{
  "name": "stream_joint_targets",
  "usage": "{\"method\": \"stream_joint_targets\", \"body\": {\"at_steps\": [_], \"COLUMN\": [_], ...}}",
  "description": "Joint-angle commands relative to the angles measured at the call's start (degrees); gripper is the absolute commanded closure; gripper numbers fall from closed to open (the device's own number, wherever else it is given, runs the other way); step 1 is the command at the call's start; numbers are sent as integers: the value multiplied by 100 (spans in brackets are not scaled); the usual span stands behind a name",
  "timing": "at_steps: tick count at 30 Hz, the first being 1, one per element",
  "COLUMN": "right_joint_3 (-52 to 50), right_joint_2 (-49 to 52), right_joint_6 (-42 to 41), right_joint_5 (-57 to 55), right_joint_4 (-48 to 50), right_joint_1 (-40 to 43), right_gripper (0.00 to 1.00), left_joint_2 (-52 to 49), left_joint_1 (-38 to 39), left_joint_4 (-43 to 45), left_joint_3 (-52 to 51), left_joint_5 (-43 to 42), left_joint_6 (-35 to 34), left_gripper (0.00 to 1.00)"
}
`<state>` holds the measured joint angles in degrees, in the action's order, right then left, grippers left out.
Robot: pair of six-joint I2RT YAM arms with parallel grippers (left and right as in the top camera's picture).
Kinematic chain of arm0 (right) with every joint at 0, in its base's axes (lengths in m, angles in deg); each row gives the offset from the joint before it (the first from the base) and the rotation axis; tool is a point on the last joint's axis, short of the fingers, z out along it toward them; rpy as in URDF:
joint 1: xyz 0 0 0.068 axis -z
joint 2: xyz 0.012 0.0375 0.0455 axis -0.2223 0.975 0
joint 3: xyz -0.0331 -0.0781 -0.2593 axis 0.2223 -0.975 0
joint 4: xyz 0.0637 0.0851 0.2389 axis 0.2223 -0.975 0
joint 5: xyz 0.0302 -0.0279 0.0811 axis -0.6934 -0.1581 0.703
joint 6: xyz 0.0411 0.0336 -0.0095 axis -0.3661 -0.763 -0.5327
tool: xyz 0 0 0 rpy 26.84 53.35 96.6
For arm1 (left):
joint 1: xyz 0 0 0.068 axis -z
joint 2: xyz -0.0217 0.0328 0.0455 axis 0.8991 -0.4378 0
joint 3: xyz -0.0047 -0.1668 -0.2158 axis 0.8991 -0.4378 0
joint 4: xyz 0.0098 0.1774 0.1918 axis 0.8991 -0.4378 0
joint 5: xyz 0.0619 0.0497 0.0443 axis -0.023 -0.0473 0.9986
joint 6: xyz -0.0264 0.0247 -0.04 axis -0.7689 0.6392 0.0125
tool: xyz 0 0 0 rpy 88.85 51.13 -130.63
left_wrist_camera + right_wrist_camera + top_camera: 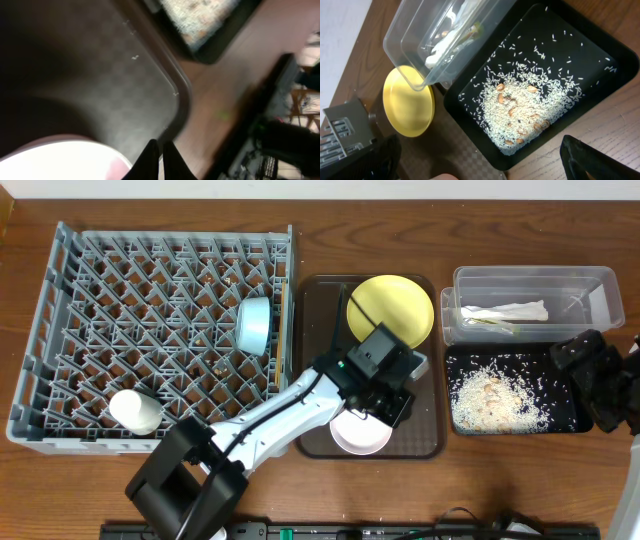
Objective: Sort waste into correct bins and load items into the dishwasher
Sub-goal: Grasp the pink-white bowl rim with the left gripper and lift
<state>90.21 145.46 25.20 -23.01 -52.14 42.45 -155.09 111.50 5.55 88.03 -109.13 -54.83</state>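
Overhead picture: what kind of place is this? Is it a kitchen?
Probably a lab bench set up like a kitchen clean-up corner, not a real kitchen. A big square grey plastic dish rack, a round yellow plate on a dark brown serving tray and a robot arm share one wooden table.

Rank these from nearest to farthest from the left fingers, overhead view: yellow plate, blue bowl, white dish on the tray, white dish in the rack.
1. Tray's white dish, right beside the left fingers.
2. Yellow plate, far end of the brown tray.
3. Blue bowl, right side of the rack.
4. Rack's white dish, middle of the near edge.
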Motion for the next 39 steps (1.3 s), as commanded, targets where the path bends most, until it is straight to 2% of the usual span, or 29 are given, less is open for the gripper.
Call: {"method": "stream_joint_targets", "body": {"at_steps": [1, 5, 8, 12, 15, 17, 19, 21, 23, 24, 32, 35, 39], "right_joint_3": [0, 0, 0, 0, 0, 0, 0, 0, 0, 0, 0, 0, 0], "right_joint_2": [-39, -39, -39, -39, -39, -39, -39, -39, -39, -39, -39, -39, -39], "right_joint_6": [-39, -39, -39, -39, -39, -39, -39, -39, -39, -39, -39, -39, -39], "right_joint_5": [42, 42, 39, 42, 42, 42, 42, 42, 42, 42, 42, 39, 42], "right_joint_4": [0, 0, 0, 0, 2, 0, 0, 0, 0, 0, 0, 0, 0], "right_joint_1": [15, 15, 15, 15, 15, 15, 15, 15, 15, 15, 15, 15, 15], "right_gripper": [1, 1, 1, 1, 1, 1, 1, 1, 1, 1, 1, 1, 1], "left_joint_2": [2, 4, 0, -79, -271, -428, -588, -721, -730, -708, -68, 444, 1196], "left_joint_1": [-46, -162, -245, -278, -291, -310, -321, -341, -352, -352, -380, -380, -380], "left_joint_4": [-627, -2004, -2411, -2079, -1810, -1746, -1722, -1703, -1705, -1718, -2422, -2927, -3735], "left_joint_3": [433, 592, 457, 66, -153, -168, -168, -168, -166, -144, 531, 841, 999], "left_joint_5": [20, 1746, 2828, 3018, 3042, 3036, 3040, 2992, 2977, 2977, 3119, 4166, 6500], "left_joint_6": [273, 249, 179, 254, 466, 463, 466, 466, 466, 466, 358, -28, -1014], "left_gripper": [87, 83, 70, 46, 45, 46, 51, 64, 88, 92, 92, 92, 93]}}
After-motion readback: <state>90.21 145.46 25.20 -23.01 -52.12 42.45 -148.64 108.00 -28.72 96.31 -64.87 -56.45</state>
